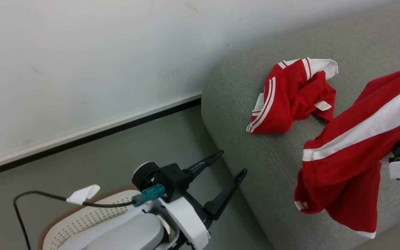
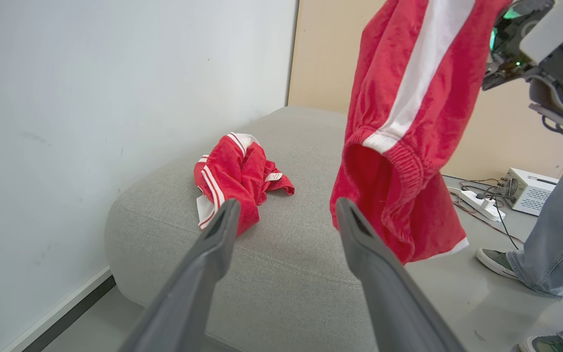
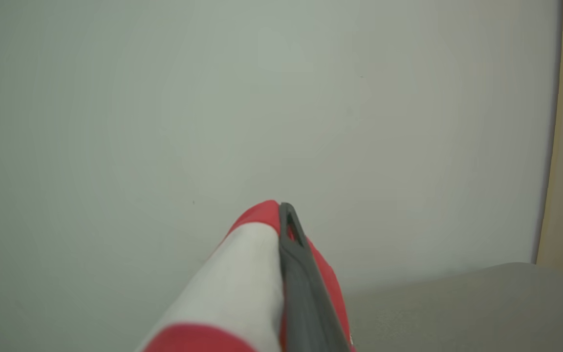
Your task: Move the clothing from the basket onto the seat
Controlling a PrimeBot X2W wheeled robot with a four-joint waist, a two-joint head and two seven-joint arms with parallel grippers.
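Two red garments out of the basket: one laid on the seat, one hung from the right gripper.

The seat (image 1: 241,104) is seen as a large rounded block in coarse light-grey weave, with a seam along its front edge. The hanging garment (image 1: 352,146), soft red knit with a broad white stripe and an elasticated gathered hem, hangs from the right gripper; contact with the cushion cannot be told. The crumpled garment (image 1: 290,100), red with thin white stripe trim and a small white label, is bunched on the seat top. The basket (image 1: 92,215), cream perforated plastic with a tan rim, is set on the floor beside the seat, partly covered by the left arm. The left gripper (image 1: 232,161) is held with fingers spread wide and nothing between them. The right gripper (image 3: 281,220) appears clamped on the hanging garment, with one finger buried in cloth.
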